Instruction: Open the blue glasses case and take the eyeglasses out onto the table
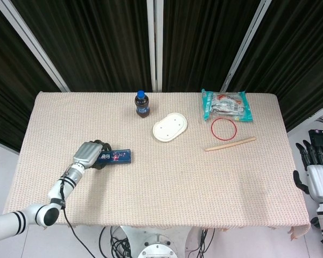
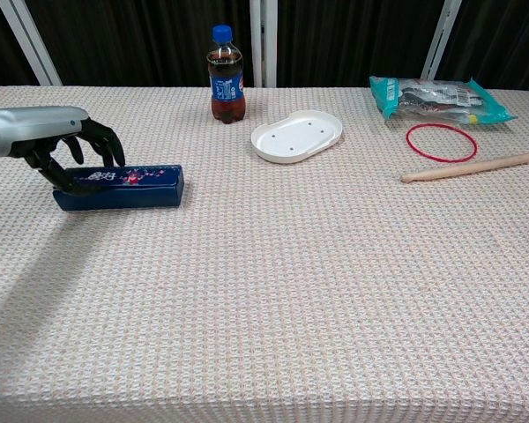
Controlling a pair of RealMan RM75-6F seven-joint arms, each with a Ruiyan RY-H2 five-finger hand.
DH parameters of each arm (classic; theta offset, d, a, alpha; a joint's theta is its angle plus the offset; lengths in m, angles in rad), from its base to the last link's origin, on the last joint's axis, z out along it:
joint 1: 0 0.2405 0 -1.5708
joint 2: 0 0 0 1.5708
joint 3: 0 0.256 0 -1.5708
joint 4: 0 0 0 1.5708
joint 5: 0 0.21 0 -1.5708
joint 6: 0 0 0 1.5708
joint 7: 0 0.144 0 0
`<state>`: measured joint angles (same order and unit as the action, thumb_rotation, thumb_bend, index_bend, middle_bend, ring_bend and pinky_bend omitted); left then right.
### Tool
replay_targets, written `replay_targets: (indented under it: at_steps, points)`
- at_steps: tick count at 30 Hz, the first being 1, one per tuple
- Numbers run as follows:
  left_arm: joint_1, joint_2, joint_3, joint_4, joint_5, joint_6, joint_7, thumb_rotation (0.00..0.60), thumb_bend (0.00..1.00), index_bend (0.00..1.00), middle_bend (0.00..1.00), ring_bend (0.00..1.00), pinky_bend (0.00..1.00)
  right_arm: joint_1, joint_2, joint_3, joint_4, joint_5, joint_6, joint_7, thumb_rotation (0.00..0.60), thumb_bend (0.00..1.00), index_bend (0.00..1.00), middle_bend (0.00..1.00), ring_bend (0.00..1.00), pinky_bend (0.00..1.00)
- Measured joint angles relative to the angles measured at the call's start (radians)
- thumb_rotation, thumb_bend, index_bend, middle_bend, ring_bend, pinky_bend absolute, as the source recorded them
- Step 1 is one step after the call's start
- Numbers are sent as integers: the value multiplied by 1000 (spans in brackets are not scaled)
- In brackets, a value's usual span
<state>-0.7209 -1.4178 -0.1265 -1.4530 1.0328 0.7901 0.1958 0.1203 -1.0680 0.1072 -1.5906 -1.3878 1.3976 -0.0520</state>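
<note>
The blue glasses case [image 1: 117, 156] [image 2: 128, 186] lies closed on the left part of the table, its long side facing me. My left hand [image 1: 89, 153] [image 2: 46, 137] grips its left end, fingers curled over the top and the thumb at the near side. The eyeglasses are hidden inside. My right hand [image 1: 318, 173] hangs off the table's right edge, fingers apart and holding nothing; the chest view does not show it.
A cola bottle [image 1: 142, 104] [image 2: 226, 75] stands at the back centre, with a white oval dish [image 1: 170, 127] [image 2: 296, 136] to its right. At the back right lie a snack bag [image 1: 226, 105] [image 2: 436, 97], a red ring [image 1: 224, 139] [image 2: 441, 161] and a wooden stick [image 1: 230, 144] [image 2: 469, 166].
</note>
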Motion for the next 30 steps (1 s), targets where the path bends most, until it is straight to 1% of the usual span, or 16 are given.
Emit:
replay_targets:
  at_steps: [3,8,14,18,21,26,30]
  points:
    - [0,2,-3,-4,-3,-2,-14,600,442,397,400,212,321,1,-1,0,2,0,-2,1,600,447,0,0,0,0]
    - [1,6,-9,-8,-18,-9,-40,600,514,433,422,225,322,2,-3,-1,4,2,-4,1,600,446,0,0,0,0]
    - [-1,13,-15,-11,-47,-35,-74,600,542,465,449,235,322,3,-4,-1,5,1,-5,-1,600,447,0,0,0,0]
    - [-1,14,-15,-8,-53,-40,-88,600,543,477,474,248,322,3,-5,-1,6,3,-7,-2,600,446,0,0,0,0]
    - [1,14,-17,-6,-51,-40,-105,600,534,476,520,273,323,4,-6,-1,6,4,-9,-3,600,447,0,0,0,0]
    - [8,13,-21,0,-27,-39,-149,600,515,438,591,304,333,5,-6,-1,6,3,-10,-4,600,447,0,0,0,0]
    - [15,13,-22,10,-1,-43,-192,600,480,411,644,321,333,7,-7,-2,6,4,-12,-5,600,447,0,0,0,0]
